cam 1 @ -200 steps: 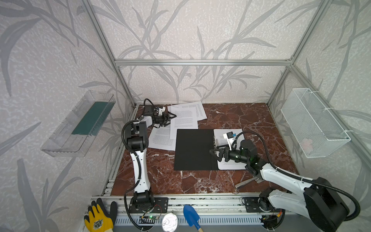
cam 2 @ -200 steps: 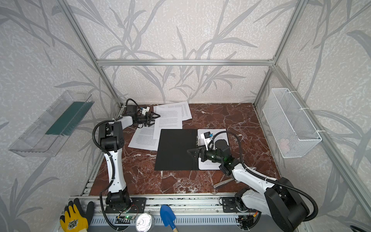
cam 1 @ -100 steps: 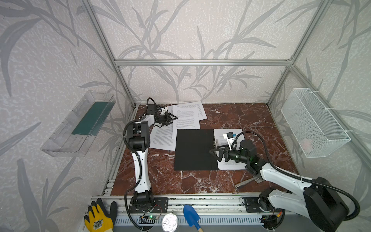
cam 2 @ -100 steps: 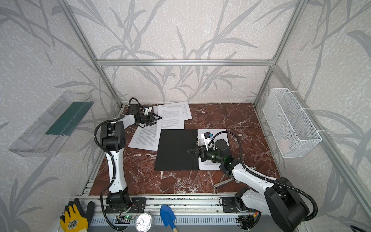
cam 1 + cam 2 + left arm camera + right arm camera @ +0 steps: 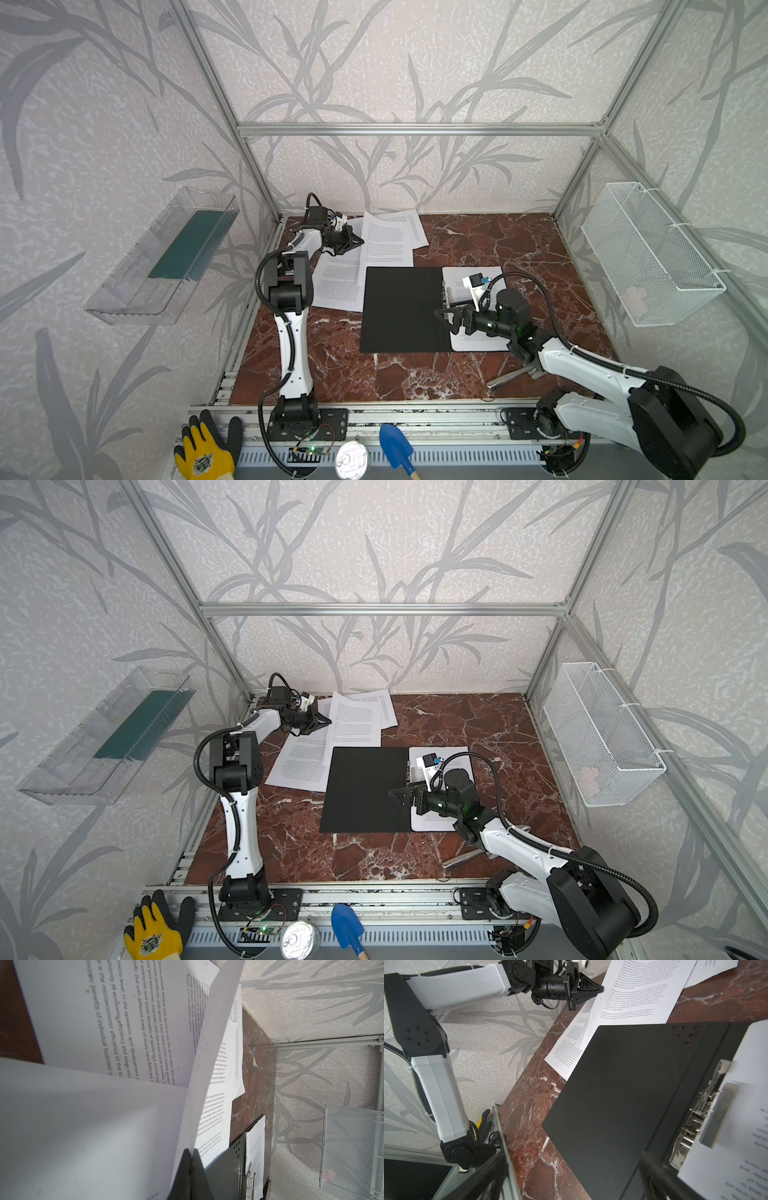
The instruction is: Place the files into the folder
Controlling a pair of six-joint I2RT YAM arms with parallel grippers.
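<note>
On the far left of the red-brown marbled bench (image 5: 332,365), the left jaws are shut on the left edge of a white printed sheet (image 5: 207,1064). That edge curls up off the loose white text-covered sheets (image 5: 386,245) fanned out near the back-left corner. The step in hand looks like picking up the next file.

The next move probably calls for lifting this sheet clear of the ones beneath it and carrying it rightward, without dragging its neighbours along. The wall and frame post stand close behind this arm, so the open room lies to the right.

The thin folder (image 5: 401,309) lies open and flat mid-bench with its black inside up. Its left half is bare, and its far edge meets the near edge of the sheets.

The metal clip (image 5: 702,1109) sits along the spine. The right jaws hover just above it, spread wide and holding nothing. They may have to work the clip or draw aside for the incoming page. To the right of the clip, another white printed page (image 5: 478,343) already rests on the folder's right half, and bare bench lies beyond it.
</note>
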